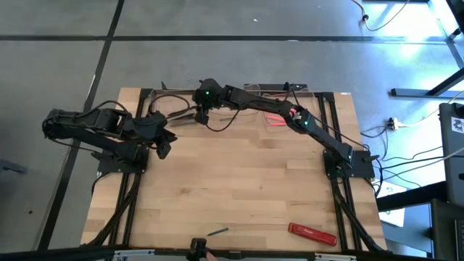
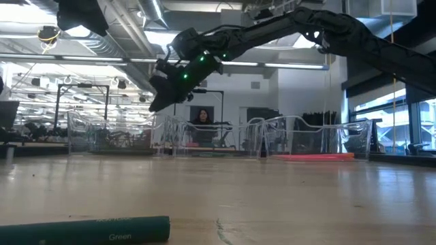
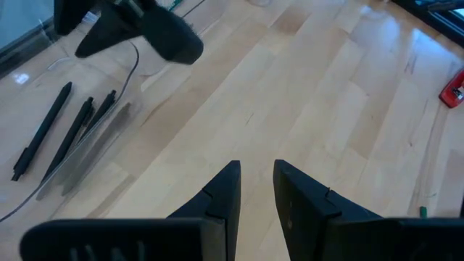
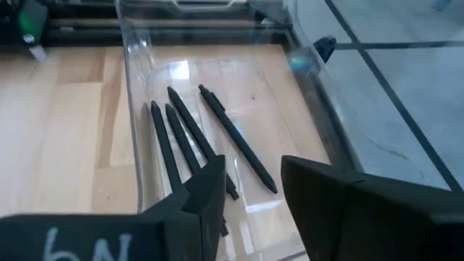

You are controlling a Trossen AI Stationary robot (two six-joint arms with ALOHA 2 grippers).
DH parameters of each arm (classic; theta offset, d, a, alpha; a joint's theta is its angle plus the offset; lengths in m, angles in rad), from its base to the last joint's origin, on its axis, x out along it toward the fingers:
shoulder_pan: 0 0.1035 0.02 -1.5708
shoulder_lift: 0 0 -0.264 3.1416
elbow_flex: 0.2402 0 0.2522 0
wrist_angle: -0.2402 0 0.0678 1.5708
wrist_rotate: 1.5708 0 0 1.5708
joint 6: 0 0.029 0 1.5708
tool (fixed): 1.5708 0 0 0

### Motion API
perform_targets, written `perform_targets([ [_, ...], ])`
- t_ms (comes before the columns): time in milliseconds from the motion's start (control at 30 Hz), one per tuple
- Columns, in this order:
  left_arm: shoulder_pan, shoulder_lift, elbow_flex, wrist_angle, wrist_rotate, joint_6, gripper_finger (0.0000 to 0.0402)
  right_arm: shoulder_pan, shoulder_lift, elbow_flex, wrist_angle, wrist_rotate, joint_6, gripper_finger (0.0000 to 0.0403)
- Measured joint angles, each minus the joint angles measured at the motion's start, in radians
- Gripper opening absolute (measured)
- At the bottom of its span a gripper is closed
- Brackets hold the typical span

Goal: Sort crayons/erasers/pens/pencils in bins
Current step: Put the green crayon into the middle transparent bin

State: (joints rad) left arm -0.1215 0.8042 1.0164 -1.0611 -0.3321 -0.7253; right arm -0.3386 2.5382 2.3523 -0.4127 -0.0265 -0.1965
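Right tool [image 4: 250,192] hovers open and empty above the bin [image 4: 138,109] holding black pens [image 4: 235,138], apparently just unloaded. Left tool [image 3: 254,188], fingers slightly parted and empty, waits beside that bin; one green crayon [image 2: 85,230] lies far from it.

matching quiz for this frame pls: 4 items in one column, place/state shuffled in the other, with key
1. black pens
2. green crayon
3. red bar
4. left gripper

A. on the bare table, near edge, right side
B. in a clear bin, under the right gripper
C. on the bare table, near edge, middle
D. over bare wood at the left, holding nothing

Pairs: 1-B, 2-C, 3-A, 4-D
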Motion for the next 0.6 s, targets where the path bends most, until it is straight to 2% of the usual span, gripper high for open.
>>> perform_targets([
  [200, 0.0, 0.002, 0.0, -0.003, 0.0, 0.001, 0.0076, 0.001, -0.081, 0.0, -0.07, 0.0, 0.007, 0.0138],
  [433, 0.0, 0.002, 0.0, -0.003, 0.0, 0.006, 0.0076, 0.023, -0.261, 0.004, -0.297, -0.015, -0.087, 0.0138],
  [600, -0.009, 0.011, 0.0, 0.006, 0.002, 0.087, 0.0076, 0.071, -0.372, 0.005, -0.449, -0.019, -0.145, 0.0138],
])
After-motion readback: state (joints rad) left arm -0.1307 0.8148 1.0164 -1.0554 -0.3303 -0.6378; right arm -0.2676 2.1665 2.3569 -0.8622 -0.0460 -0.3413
